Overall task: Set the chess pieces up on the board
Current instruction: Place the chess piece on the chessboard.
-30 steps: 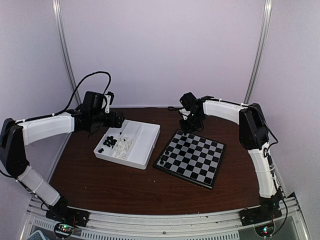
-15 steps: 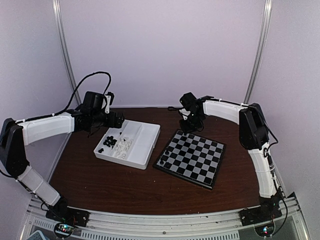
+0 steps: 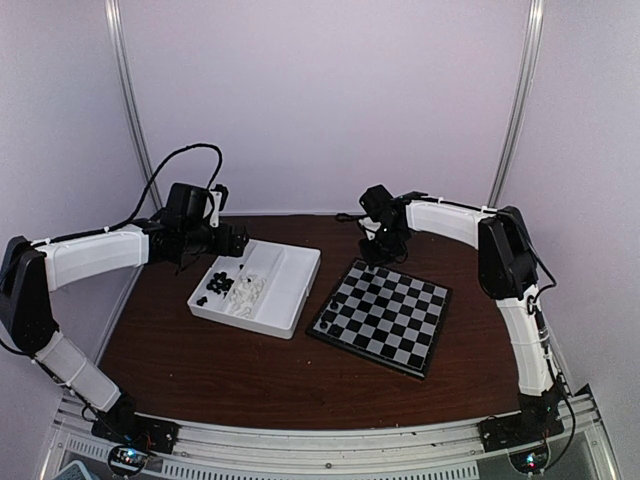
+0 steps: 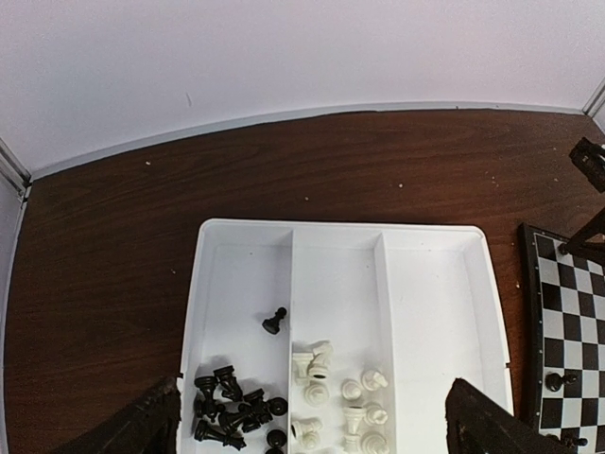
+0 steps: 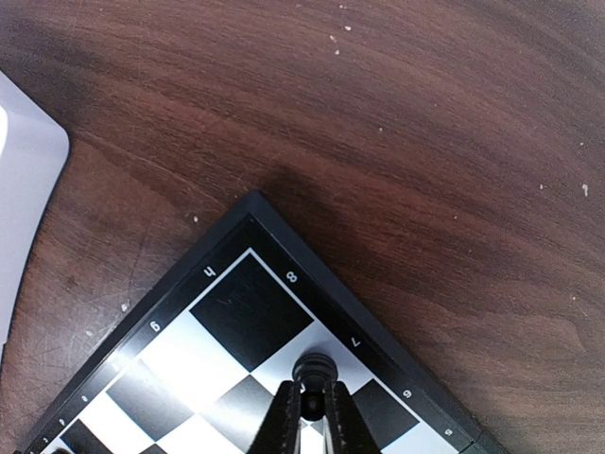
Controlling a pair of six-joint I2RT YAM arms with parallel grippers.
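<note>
The board (image 3: 390, 320) lies right of centre, with a few black pieces near its left corner (image 3: 331, 301). My right gripper (image 3: 383, 254) is at the board's far corner, shut on a black piece (image 5: 314, 369) held over a pale square by the board's rim (image 5: 331, 284). My left gripper (image 3: 232, 243) is open and empty above the white tray (image 3: 285, 300). In the left wrist view its fingers (image 4: 156, 424) straddle the tray's near end. The tray's left compartment holds several black pieces (image 4: 232, 407) and a lone black pawn (image 4: 274, 322). The middle compartment holds several white pieces (image 4: 345, 397).
The tray's right compartment (image 4: 435, 312) holds nothing. The brown table (image 3: 220, 365) is ringed by pale walls and two metal poles (image 3: 128, 110). A tray corner (image 5: 24, 189) shows at the right wrist view's left edge. The board's edge (image 4: 567, 312) carries two black pieces.
</note>
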